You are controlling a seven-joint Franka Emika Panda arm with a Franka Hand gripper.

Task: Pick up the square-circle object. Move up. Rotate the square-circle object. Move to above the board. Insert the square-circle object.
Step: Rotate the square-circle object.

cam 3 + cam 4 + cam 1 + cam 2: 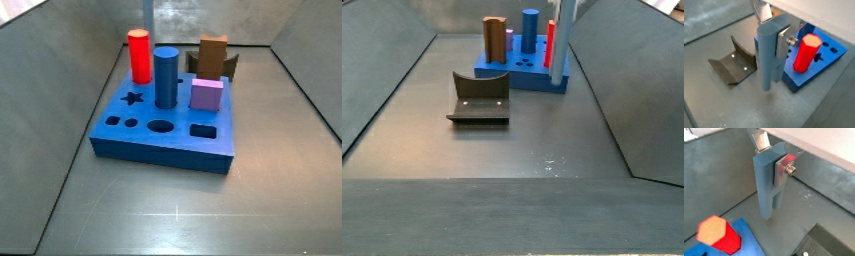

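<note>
My gripper (pixel 774 30) (pixel 772 155) is shut on the square-circle object (pixel 767 60) (pixel 765 188), a long grey-blue bar hanging upright with its lower end free in the air. One silver finger (pixel 764 11) lies on its far face. The other finger (pixel 784 39), with a screw, presses on its near face. The board (pixel 817 67) (pixel 747 235) (pixel 167 145) (pixel 529 82) is a flat blue block with cut-out holes, lying on the floor beside and below the bar. In a side view the bar (pixel 567 25) runs out of the top of the frame, and the gripper itself is hidden.
A red hexagonal peg (pixel 805 52) (pixel 717 233) (pixel 139 55) stands in the board. With it stand a blue cylinder (pixel 166 75), a brown block (pixel 214 52) and a pink cube (pixel 206 95). The dark fixture (pixel 734 65) (pixel 480 95) sits on the floor near the board. Grey walls enclose the floor.
</note>
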